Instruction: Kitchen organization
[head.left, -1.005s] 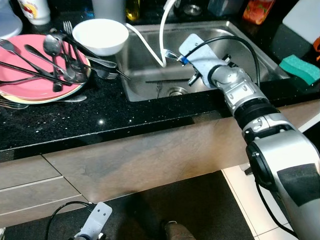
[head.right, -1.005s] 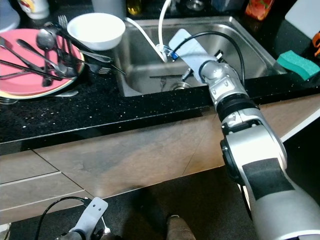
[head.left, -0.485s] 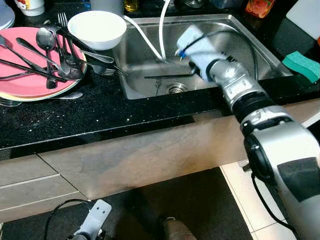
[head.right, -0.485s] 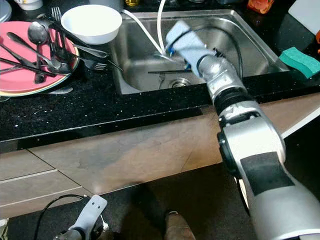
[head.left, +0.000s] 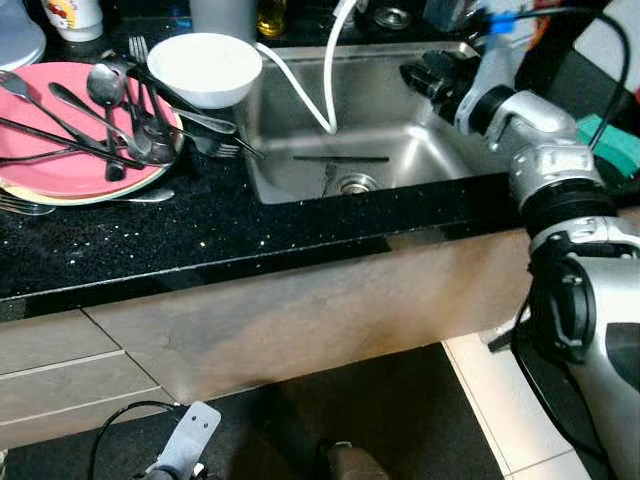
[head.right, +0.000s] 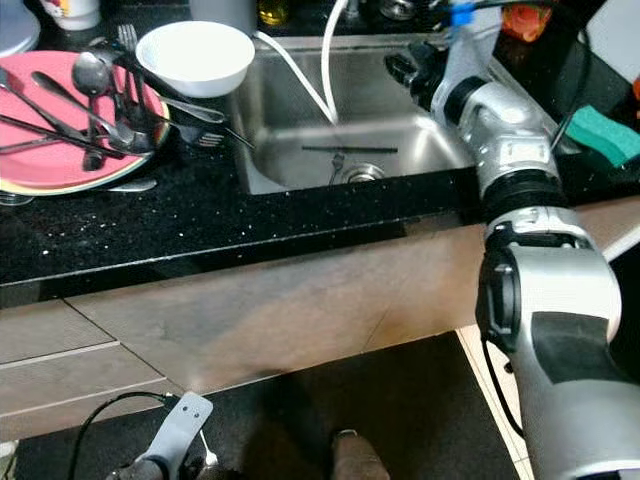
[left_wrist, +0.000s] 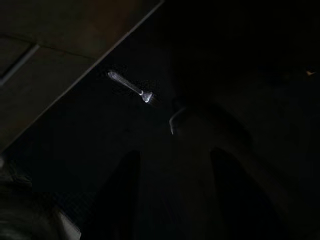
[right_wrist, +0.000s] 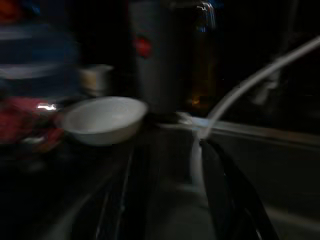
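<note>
Our right hand (head.left: 415, 75) hovers over the sink (head.left: 400, 150), finger spread unclear; we risk snagging the white hose (head.left: 327, 80) just beside it.

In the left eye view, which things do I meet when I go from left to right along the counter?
Pink plate with cutlery → white bowl → steel sink → right gripper → green sponge.

White bowl (head.left: 204, 68) upright at upper left, pink plate (head.left: 60, 165) left of it heaped with cutlery (head.left: 110, 115), green sponge (head.right: 604, 135) at right edge
</note>
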